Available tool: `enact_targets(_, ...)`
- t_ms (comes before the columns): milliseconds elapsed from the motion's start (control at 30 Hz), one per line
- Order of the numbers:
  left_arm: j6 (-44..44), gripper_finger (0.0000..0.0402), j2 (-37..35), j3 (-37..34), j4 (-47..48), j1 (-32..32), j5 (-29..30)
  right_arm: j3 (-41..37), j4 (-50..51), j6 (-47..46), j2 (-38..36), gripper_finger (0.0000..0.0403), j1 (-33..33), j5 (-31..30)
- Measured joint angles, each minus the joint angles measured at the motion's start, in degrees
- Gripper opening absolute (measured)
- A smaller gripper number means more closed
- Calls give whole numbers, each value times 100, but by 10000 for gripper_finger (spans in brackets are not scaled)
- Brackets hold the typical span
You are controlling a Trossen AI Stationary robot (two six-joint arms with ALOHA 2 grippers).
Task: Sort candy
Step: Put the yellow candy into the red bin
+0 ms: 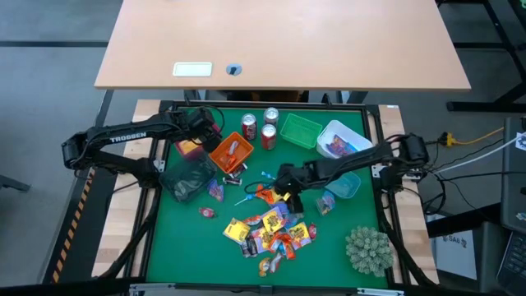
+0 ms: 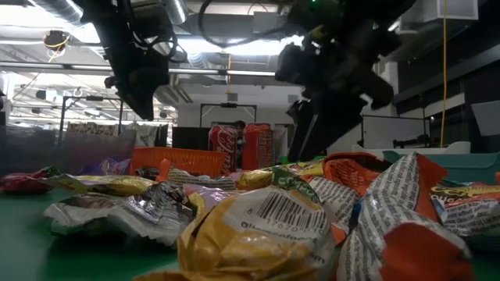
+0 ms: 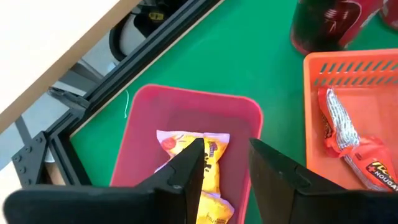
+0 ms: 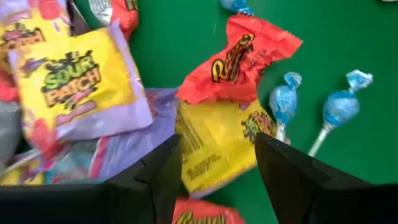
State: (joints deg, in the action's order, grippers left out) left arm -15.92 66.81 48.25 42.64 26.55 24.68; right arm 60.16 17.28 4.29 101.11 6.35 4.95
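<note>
Your left pincer [image 3: 224,168] hangs open and empty over the pink bin [image 3: 193,118]; a yellow candy packet [image 3: 193,155] lies in the bin right below its fingers. Your right pincer [image 4: 217,162] is half open, holding nothing, just above the candy pile [image 1: 271,230]. An orange wrapper [image 4: 239,56] and two blue lollipops [image 4: 283,99] lie just ahead of it on the green counter [image 1: 345,247].
</note>
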Motion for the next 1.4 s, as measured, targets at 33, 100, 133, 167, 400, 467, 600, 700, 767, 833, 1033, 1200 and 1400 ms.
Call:
enact_targets(33, 0, 112, 0, 0, -11, 0, 1, 0, -61, 37, 73, 200, 0, 0)
enact_targets(100, -1, 112, 0, 0, -10, 0, 0, 0, -186, 49, 211, 200, 0, 0)
enact_targets(133, -2, 112, 0, 0, -10, 0, 1, 0, -233, 49, 268, 200, 0, 0)
enact_targets(167, -2, 112, 0, 0, -10, 0, 1, 0, -303, 49, 326, 200, 0, -4)
enact_targets(400, -4, 112, 0, 0, -11, -93, 1, 18, -498, 51, 659, 200, 0, -138)
enact_targets(467, -4, 112, 0, 0, -10, -159, -1, 28, -508, 49, 720, 200, 0, -133)
enact_targets(600, -7, 112, 0, 0, -14, -311, 1, 28, -510, 49, 744, 191, 0, -136)
enact_targets(700, -9, 112, 0, 0, -24, -440, -1, 26, -508, 49, 749, 166, 0, -136)
enact_targets(767, -9, 112, 0, 0, -36, -534, 1, 24, -503, 49, 753, 143, 2, -136)
enact_targets(833, -14, 112, 0, 0, -45, -635, 1, 22, -481, 51, 757, 117, 2, -136)
enact_targets(1033, -49, 112, 0, 0, -355, -1021, -52, 40, -446, 53, 729, 41, 2, -151)
enact_targets(1200, -44, 112, 0, 0, -883, -1348, -315, 225, -225, 53, 741, 6, 2, -140)
enact_targets(1400, -42, 112, -82, 2, -1155, -1734, -363, 663, 610, 72, 766, 14, 0, -198)
